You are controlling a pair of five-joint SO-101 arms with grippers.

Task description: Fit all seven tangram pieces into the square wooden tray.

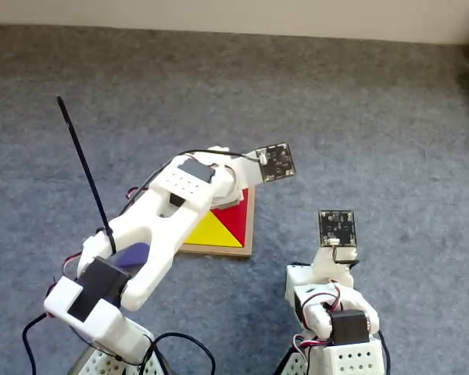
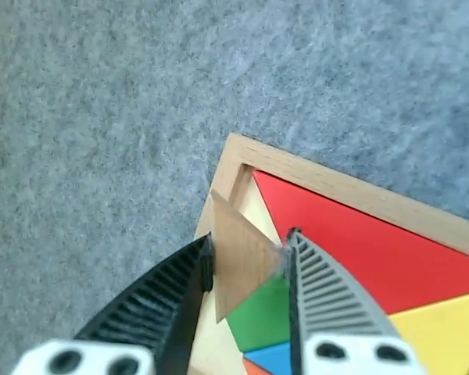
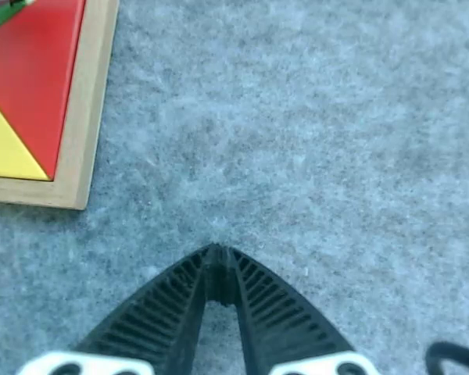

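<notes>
The white left arm [image 1: 164, 226] is stretched out diagonally from its base, and the wrist is turned downward. The left gripper [image 2: 250, 238], with one black and one grey finger, is closed on a pale wooden triangular piece [image 2: 238, 269]. The white right arm [image 1: 332, 312] is folded close to its base. The black right gripper [image 3: 220, 256] is pointed downward, and its fingertips are pressed together.
</notes>
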